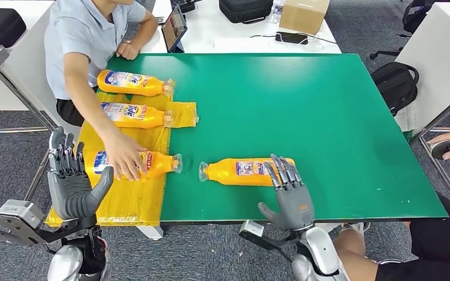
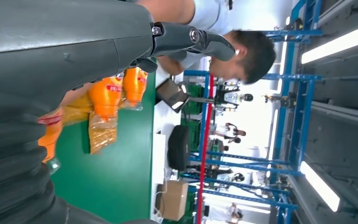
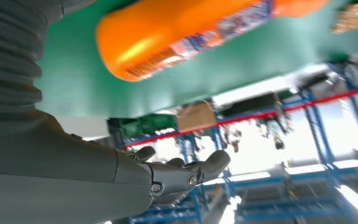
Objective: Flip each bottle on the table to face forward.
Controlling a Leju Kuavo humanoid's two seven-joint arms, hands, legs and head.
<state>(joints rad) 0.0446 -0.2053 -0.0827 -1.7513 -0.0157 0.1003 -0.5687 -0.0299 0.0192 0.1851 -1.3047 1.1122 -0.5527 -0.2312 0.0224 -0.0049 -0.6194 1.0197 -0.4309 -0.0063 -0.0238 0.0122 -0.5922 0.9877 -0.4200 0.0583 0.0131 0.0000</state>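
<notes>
The right hand (image 1: 290, 196), fingers spread and holding nothing, hovers at the base of the lone orange bottle (image 1: 243, 171) lying on the green surface (image 1: 328, 117), so it looks about to grasp and roll it, while the left hand (image 1: 73, 184) waits, also empty.

Grey carpet floor (image 1: 351, 29), white desk (image 1: 228, 29), blue racking (image 2: 303, 93)
</notes>
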